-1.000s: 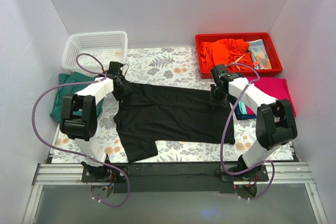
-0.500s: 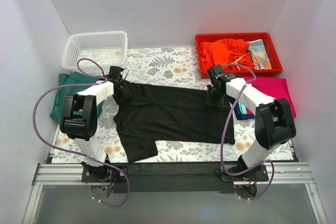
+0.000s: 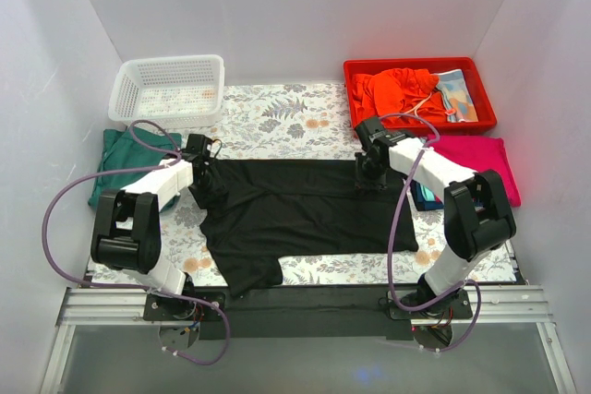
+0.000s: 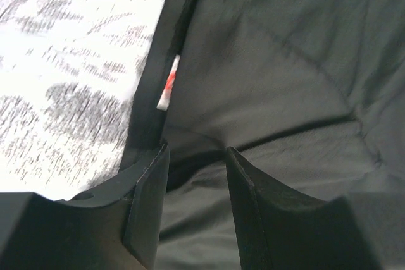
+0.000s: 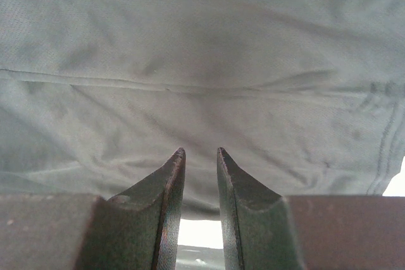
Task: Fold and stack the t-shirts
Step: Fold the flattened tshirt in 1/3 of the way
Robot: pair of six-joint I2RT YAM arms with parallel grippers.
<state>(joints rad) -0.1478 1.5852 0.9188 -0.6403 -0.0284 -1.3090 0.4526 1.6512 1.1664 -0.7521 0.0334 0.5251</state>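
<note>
while black shirt (image 3: 295, 209) lies spread | red tray (image 3: 406, 63): orange cloth (image 3: 392, 89)

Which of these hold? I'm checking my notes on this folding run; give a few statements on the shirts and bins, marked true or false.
The black shirt lies spread on the floral table covering. True.
The red tray holds nothing. False: an orange cloth lies in it.
The magenta shirt lies left of the black one. False: it lies to the right.
The left gripper and right gripper are at the black shirt's far edge. True.
</note>
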